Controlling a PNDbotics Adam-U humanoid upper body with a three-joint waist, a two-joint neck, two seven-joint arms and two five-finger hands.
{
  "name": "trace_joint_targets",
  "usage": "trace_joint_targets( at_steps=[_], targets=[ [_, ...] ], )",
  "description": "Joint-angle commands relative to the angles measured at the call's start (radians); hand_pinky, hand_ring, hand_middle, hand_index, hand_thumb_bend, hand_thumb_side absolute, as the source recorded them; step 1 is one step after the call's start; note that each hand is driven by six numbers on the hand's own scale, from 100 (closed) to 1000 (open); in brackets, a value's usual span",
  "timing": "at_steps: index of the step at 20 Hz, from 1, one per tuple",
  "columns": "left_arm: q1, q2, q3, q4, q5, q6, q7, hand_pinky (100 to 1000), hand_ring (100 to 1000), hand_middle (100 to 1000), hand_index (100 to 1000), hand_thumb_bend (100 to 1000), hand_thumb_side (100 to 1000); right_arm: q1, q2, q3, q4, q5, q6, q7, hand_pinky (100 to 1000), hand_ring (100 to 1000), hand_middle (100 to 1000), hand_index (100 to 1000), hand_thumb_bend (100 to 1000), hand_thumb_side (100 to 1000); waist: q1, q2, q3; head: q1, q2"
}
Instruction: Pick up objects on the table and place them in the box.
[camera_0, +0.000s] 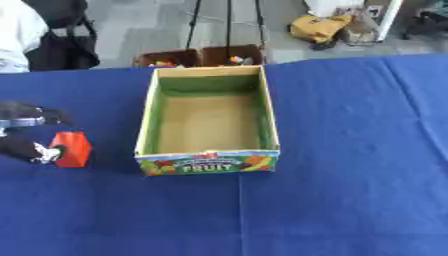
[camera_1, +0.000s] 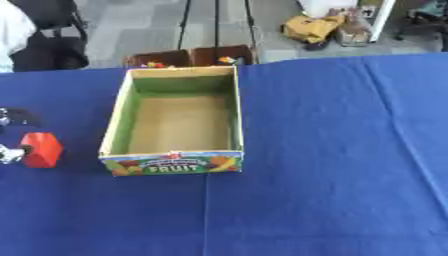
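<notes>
One red block (camera_0: 73, 148) sits on the blue tablecloth (camera_0: 350, 150) in the left eye view, just left of the open cardboard fruit box (camera_0: 210, 162), near the box's front left corner. The left hand (camera_0: 26, 135) comes in from the left edge with its black fingers spread open at the block, one part above it and another touching its lower left side. The box holds nothing visible; its front panel reads "FRUIT" among printed fruit.

Right eye view: the same block lies near the left edge, the left hand mostly cut off, only its fingertips (camera_1: 12, 154) touching the block's left side. Beyond the table's far edge stand two small brown boxes (camera_1: 188, 56).
</notes>
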Motion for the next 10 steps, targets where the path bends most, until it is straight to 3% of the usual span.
trace_joint_targets(
  at_steps=[1, 6, 8, 10],
  targets=[
    [-0.023, 0.020, 0.001, -0.004, -0.013, -0.104, -0.090, 793, 962, 1000, 1000, 534, 947, -0.012, -0.012, -0.002, -0.020, -0.012, -0.002, 0.007, 613, 742, 526, 717, 100, 1000, 0.002, 0.000, -0.001, 0.005, -0.015],
    [-0.025, 0.023, 0.016, -0.023, -0.061, -0.087, -0.090, 804, 976, 1000, 1000, 572, 935, -0.011, -0.011, -0.002, -0.020, -0.016, -0.004, 0.012, 613, 742, 524, 712, 100, 1000, 0.000, 0.002, -0.002, 0.007, -0.016],
    [-0.022, 0.023, 0.015, -0.024, -0.079, -0.087, -0.090, 803, 977, 1000, 1000, 536, 895, -0.011, -0.010, -0.002, -0.020, -0.017, -0.004, 0.015, 613, 742, 523, 710, 100, 1000, 0.000, 0.003, -0.002, 0.007, -0.017],
    [-0.019, 0.024, 0.010, -0.018, -0.095, -0.093, -0.090, 799, 976, 1000, 1000, 438, 815, -0.011, -0.009, -0.003, -0.020, -0.019, -0.004, 0.016, 614, 742, 522, 710, 100, 1000, 0.001, 0.004, -0.003, 0.007, -0.018]
  ],
)
